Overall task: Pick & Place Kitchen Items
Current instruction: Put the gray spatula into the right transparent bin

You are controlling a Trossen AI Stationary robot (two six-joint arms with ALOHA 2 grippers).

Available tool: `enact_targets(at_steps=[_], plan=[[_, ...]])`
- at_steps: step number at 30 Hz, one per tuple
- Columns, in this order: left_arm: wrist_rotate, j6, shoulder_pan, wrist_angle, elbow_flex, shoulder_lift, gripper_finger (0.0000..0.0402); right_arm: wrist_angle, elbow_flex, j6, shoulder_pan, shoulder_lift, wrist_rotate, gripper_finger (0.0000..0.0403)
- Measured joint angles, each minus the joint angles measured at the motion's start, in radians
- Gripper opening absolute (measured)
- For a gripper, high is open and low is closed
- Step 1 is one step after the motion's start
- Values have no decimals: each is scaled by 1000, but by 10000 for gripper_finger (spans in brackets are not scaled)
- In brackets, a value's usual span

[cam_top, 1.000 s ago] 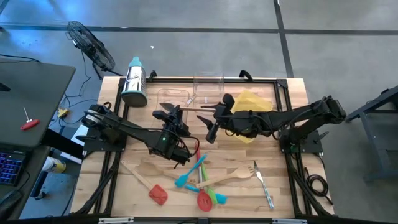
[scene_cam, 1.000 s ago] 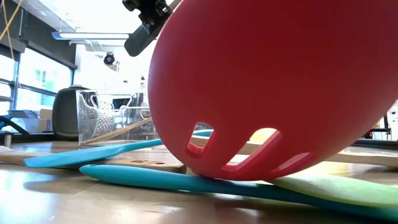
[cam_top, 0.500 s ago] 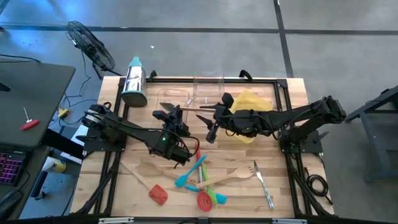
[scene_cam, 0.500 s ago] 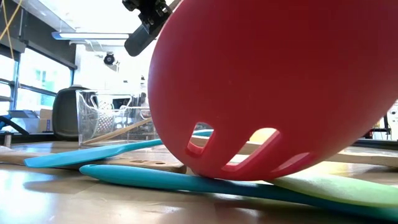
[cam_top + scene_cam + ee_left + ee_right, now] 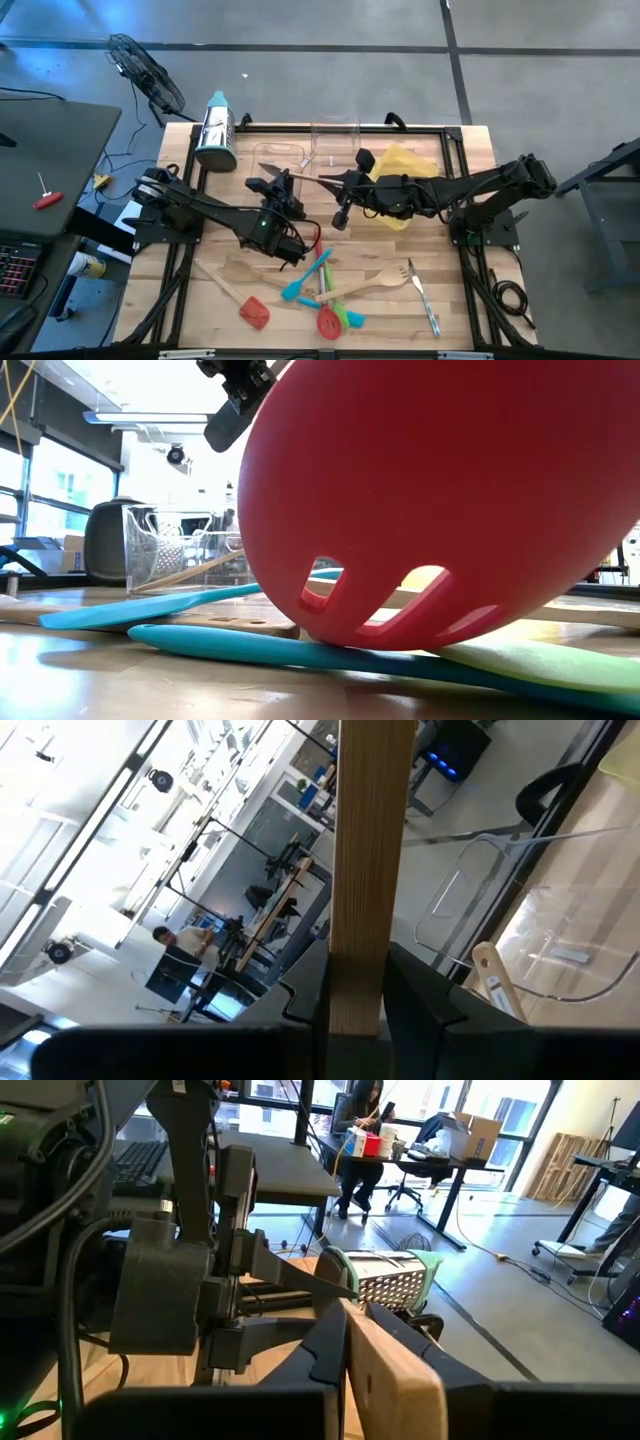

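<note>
Both my tools clench one wooden utensil (image 5: 305, 176) above the bench (image 5: 470, 290): left tool (image 5: 272, 187) and right tool (image 5: 335, 181). Loose below: two red spatulas (image 5: 328, 320), two teal, one green.

Around my wooden table (image 5: 200, 300) lies a grey concrete floor (image 5: 520, 60), with a black fan (image 5: 145, 70) and a dark desk (image 5: 50, 140) off to one side. Beyond, I see tall bright windows (image 5: 480, 1100), a person seated at a desk (image 5: 362, 1120) and stacked wooden pallets (image 5: 565, 1165).
</note>
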Motion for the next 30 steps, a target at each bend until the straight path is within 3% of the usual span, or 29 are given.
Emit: enact_targets(at_steps=[3,9,14,18,30], plan=[[2,11,1,10,0,0,70,-4,0,-4,0,0,-3,12],[7,13,1,14,0,0,180,-19,0,-26,1,0,-16,8],[5,16,1,15,0,-1,235,-25,0,-55,2,0,51,8],[5,33,1,16,0,-1,247,-57,0,-109,8,0,216,8],[41,84,1,8,0,-1,250,-286,0,-86,10,0,525,8]])
